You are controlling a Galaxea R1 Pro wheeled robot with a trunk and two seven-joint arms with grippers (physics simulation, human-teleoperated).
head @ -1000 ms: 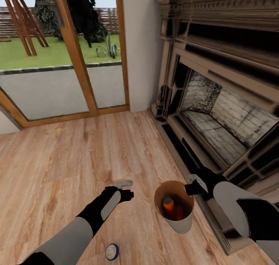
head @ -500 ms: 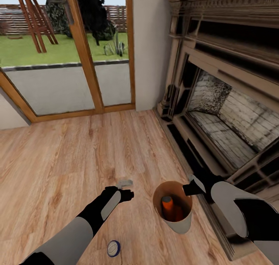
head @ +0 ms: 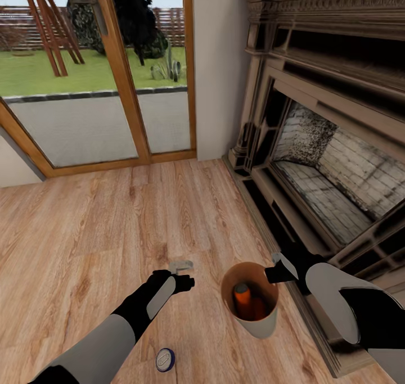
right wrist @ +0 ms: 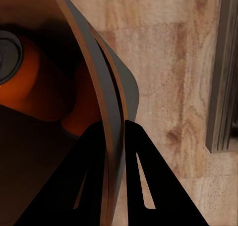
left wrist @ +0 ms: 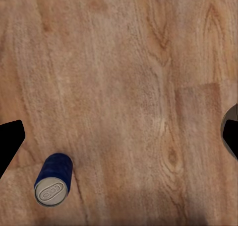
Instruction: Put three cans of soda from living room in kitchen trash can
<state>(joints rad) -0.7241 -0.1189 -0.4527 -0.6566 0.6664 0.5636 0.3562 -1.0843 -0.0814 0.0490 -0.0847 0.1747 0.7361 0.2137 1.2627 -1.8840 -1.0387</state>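
Observation:
The grey trash can (head: 260,323) with its tan inside hangs low over the wood floor beside the fireplace. My right gripper (head: 275,270) is shut on its rim, the fingers (right wrist: 94,159) pinching the wall (right wrist: 94,62) from both sides. Two orange soda cans (head: 243,297) lie inside it, and the right wrist view shows them too (right wrist: 39,89). The dark blue soda can (head: 165,360) stands on the floor near my left forearm and appears in the left wrist view (left wrist: 53,179). My left gripper (head: 183,276) hovers open above bare floor, its fingertips (left wrist: 8,141) spread wide.
The dark ornate fireplace (head: 337,165) and its raised hearth edge (head: 292,283) run along the right, close to the bin. Wood-framed glass doors (head: 112,80) stand ahead, with a white wall section (head: 216,63) between them and the fireplace. Open wood floor (head: 84,232) spreads to the left.
The whole view shifted a little during the first half second, so the camera moved. Both arms, the bin and the blue can keep their places relative to one another.

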